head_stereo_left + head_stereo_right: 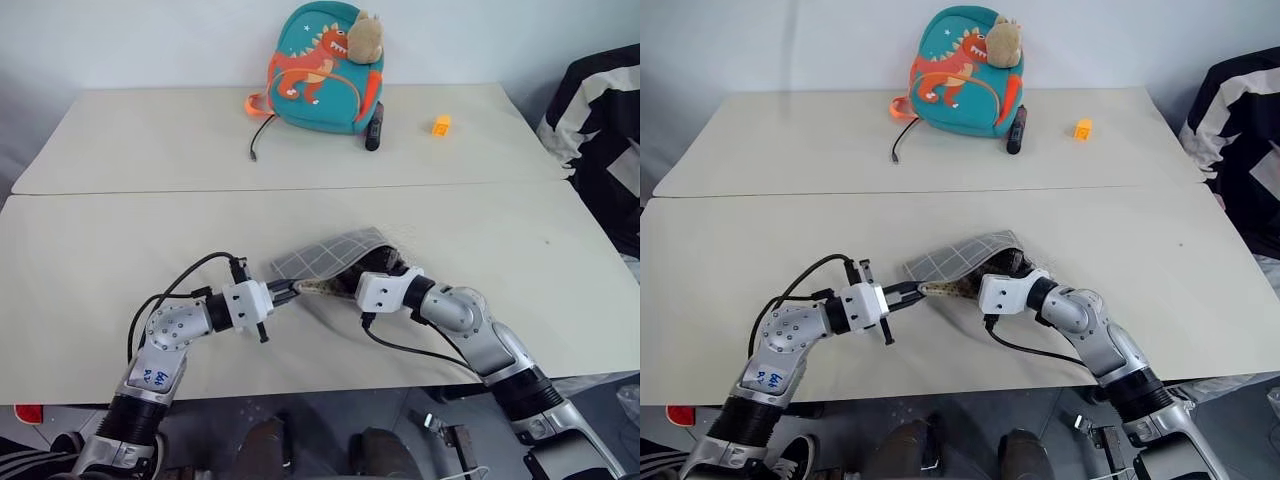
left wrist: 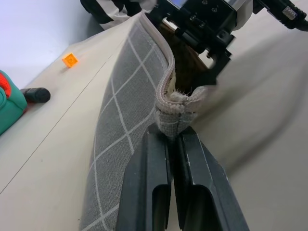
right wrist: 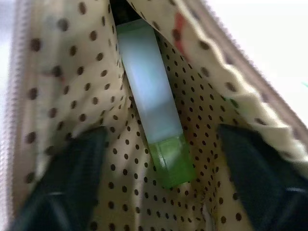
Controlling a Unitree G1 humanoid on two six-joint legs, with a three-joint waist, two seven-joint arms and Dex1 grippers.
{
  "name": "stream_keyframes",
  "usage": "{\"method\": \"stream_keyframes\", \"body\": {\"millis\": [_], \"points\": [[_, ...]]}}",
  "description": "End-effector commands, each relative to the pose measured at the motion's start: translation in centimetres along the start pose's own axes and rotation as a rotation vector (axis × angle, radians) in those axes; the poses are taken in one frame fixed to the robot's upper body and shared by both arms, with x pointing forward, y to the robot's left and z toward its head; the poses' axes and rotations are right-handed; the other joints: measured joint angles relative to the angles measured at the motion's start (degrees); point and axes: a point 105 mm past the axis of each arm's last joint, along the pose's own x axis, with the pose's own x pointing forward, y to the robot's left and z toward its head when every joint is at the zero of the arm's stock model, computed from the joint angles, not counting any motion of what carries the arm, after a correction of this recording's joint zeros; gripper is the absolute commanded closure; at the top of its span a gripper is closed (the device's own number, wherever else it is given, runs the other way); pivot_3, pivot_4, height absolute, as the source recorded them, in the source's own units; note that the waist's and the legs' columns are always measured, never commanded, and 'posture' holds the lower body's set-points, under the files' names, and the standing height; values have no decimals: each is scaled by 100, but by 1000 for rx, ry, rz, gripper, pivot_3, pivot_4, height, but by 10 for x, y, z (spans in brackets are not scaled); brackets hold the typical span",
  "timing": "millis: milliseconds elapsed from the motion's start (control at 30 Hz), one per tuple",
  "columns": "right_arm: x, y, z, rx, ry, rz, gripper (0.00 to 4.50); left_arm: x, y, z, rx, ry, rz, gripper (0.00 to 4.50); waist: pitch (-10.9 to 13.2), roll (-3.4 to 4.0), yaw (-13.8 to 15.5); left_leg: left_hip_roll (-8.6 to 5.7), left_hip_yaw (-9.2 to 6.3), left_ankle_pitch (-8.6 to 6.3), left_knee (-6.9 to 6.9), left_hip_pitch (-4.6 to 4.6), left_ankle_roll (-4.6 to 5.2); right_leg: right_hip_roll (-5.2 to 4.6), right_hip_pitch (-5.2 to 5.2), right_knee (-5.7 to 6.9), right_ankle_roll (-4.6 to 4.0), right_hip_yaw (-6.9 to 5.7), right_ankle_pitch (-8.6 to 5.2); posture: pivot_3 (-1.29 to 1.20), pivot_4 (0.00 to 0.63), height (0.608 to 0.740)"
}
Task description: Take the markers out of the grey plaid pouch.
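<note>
Grey plaid pouch (image 1: 330, 257) lying near the front middle of the pale table (image 1: 150, 220), mouth gaping toward the two arms. Left gripper (image 2: 173, 139) clenched tight on the pouch's corner seam, fabric pinched between both black fingers (image 2: 147, 192), holding that end up off the table. Right gripper (image 1: 372, 272) pushed into the open mouth, fingers spread wide inside against the dotted cream lining (image 3: 62, 96), gripping nothing. Between those spread fingers, a pale green marker (image 3: 147, 101) with a bright green end lying in the fold of the lining, apart from both fingers. A reddish streak higher up on the lining, too blurred to tell what it is. Well apart at the far edge of the table: teal dinosaur backpack (image 1: 322, 70), a black cylinder (image 1: 374, 132) just beside it, a small orange block (image 1: 441, 125) further right, a black cord (image 1: 258, 135) trailing from the backpack's left side
</note>
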Motion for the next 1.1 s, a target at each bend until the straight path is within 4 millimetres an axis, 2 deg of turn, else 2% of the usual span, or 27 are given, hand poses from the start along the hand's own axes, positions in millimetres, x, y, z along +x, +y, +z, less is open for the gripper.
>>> {"method": "stream_keyframes", "body": {"millis": [33,200,333,567,733,933,1100], "points": [[-2,-8,0,-23,5,-22,19,0,3,10,22,-35,13,4500,0,0,-2,0,0,0,0,0,0,0,0,0,0,0,0,0,150,740],[-2,-6,2,-25,-7,-14,19,0,3,11,19,-37,14,4500,0,0,-1,0,0,0,0,0,0,0,0,0,0,0,0,0,150,740],[-1,-9,1,24,-2,-41,936,0,3,11,18,-37,14,4500,0,0,0,0,0,0,1,0,0,0,0,1,0,0,0,0,150,740],[4,-12,11,141,-40,-80,936,0,3,12,16,-40,15,4500,0,0,-2,0,-1,0,1,0,0,0,1,0,0,0,0,0,150,740],[17,-6,13,-12,-10,-50,936,3,6,21,0,-84,15,4500,0,0,-5,0,0,0,1,0,0,0,-1,2,0,0,0,0,150,740],[25,-17,11,-17,18,-91,936,5,4,34,-18,-132,-26,4500,0,0,-3,0,-1,1,1,-1,-1,1,-1,1,0,3,0,0,150,740],[28,-11,3,4,60,-62,936,7,2,45,-25,-170,-53,4500,0,0,-5,0,-1,1,1,-1,-2,2,0,1,0,3,0,0,150,740]]}}
